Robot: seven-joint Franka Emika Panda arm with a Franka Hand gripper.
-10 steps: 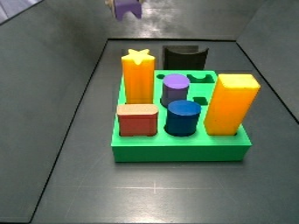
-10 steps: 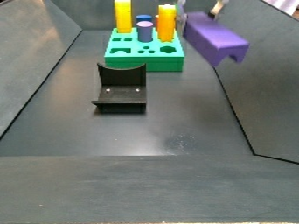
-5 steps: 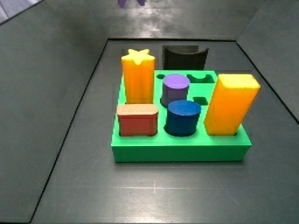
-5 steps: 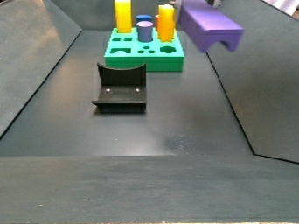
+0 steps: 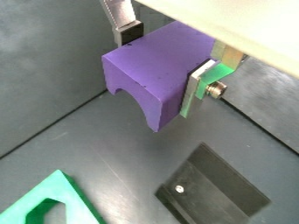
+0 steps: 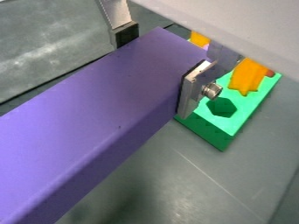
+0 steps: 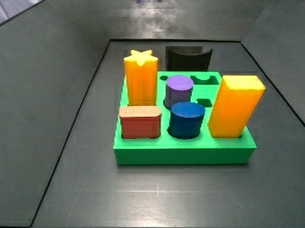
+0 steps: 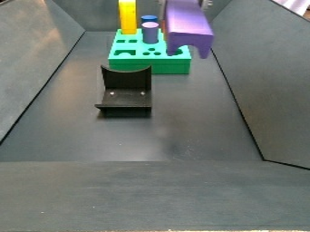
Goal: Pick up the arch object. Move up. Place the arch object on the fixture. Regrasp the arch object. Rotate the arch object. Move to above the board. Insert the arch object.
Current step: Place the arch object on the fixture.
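The arch object (image 5: 156, 77) is a long dark purple block with an arched groove along one side. My gripper (image 5: 163, 54) is shut on it, a silver finger (image 5: 202, 83) pressed on each flank, as both wrist views show (image 6: 158, 54). In a side view the arch object (image 8: 189, 27) hangs in the air, tilted, at the right rear of the green board (image 8: 155, 62). The black fixture (image 8: 125, 89) stands on the floor, nearer than the board. The fixture (image 5: 218, 187) lies below the held piece in a wrist view.
The board (image 7: 185, 153) carries a yellow star peg (image 7: 141, 76), a tall orange peg (image 7: 236, 105), a red peg (image 7: 139, 122), a blue cylinder (image 7: 185, 119) and a purple cylinder (image 7: 179, 89). Dark sloping walls enclose the floor on all sides.
The gripper has carried the arch object up and sideways from beside the right wall to the board's edge. It has nearly left the top of one side view.
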